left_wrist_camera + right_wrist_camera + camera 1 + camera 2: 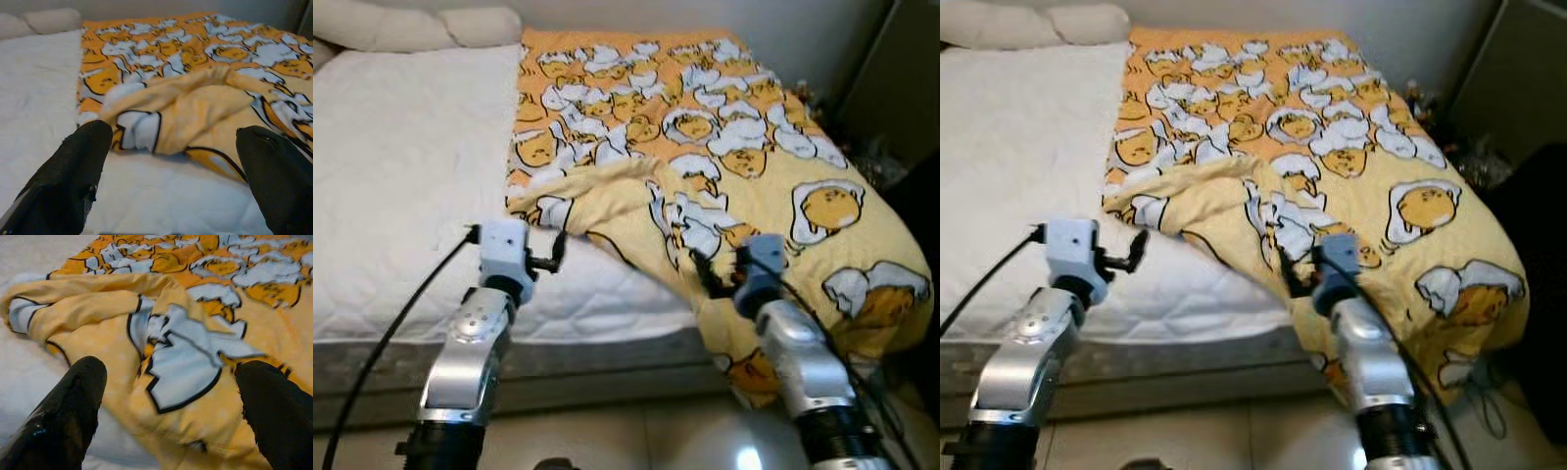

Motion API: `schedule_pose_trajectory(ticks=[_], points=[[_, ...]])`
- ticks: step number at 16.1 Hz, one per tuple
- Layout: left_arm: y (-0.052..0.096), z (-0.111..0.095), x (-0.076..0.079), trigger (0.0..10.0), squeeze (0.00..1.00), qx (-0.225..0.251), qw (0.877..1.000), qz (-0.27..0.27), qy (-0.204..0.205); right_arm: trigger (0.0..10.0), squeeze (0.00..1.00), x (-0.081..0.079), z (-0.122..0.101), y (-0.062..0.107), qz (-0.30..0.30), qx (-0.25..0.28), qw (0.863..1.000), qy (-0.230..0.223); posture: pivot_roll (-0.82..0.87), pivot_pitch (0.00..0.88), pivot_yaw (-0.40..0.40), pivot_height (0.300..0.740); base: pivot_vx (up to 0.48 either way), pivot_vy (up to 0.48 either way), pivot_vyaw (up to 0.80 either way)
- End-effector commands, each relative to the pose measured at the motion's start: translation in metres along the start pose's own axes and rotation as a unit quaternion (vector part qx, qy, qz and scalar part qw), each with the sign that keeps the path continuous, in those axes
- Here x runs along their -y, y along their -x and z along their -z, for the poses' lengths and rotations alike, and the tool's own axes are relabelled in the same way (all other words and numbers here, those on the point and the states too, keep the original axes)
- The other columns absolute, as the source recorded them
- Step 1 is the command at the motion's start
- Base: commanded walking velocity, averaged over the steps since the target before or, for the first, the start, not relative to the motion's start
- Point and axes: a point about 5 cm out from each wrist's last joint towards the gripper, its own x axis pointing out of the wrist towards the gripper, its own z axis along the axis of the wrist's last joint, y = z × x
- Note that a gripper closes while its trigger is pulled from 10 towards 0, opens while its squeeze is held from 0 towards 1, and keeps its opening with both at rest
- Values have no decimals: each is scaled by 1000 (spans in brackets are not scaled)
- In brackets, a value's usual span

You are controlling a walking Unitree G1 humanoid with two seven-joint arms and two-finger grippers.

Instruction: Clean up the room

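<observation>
blanket (724, 166) on the mattress's (401, 186) right half; pillows (421, 27) behind, at left

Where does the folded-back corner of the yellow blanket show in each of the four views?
Left eye: folded corner, mid-frame, above left gripper.
Right eye: corner, left of centre.
Left wrist: centre, ahead of open fingers.
Right wrist: upper left.
Shared landmark: white mattress.

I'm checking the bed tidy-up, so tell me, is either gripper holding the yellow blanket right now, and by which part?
Nothing is held. The left gripper and right gripper are both open, fingers spread apart, facing the blanket's folded-over edge without closing on it.
</observation>
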Motion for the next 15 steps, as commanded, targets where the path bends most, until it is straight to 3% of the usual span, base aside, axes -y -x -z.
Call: schedule_pose_trajectory(ticks=[1, 4, 8, 11, 12, 15], points=[[0, -2, -8, 10000, 0, 3, 1000, -12, -4, 10000, 0, -13, -5, -4, -30, 2, 999, 20, 48, 0, -22, 740, 285, 0, 0], [-1, -2, -7, 10000, 0, 3, 1000, -10, -3, 10000, 0, -13, -7, -5, -31, 5, 999, 26, 47, 0, -22, 740, 282, 0, 800], [-1, -1, -6, 10000, 0, 2, 1000, -6, -3, 10000, 0, -8, -7, -5, -15, 2, 1000, 16, 47, 0, -21, 740, 282, 0, 0], [0, 1, -3, 10000, 0, -8, 1000, 11, -6, 10000, 20, -7, -4, -4, -15, -13, 998, 53, 42, 0, -15, 740, 180, 0, 0], [2, 3, 0, 10000, 0, -14, 999, 33, -11, 10000, 1000, -2, -2, -5, 0, -22, 997, 69, 42, 0, -15, 740, 0, 0, 0], [12, 15, 14, 10000, 0, -52, 988, 138, -54, 10000, 1000, 2, 3, -11, -5, -59, 994, 91, 37, 0, -1, 740, 0, 0, 0]])
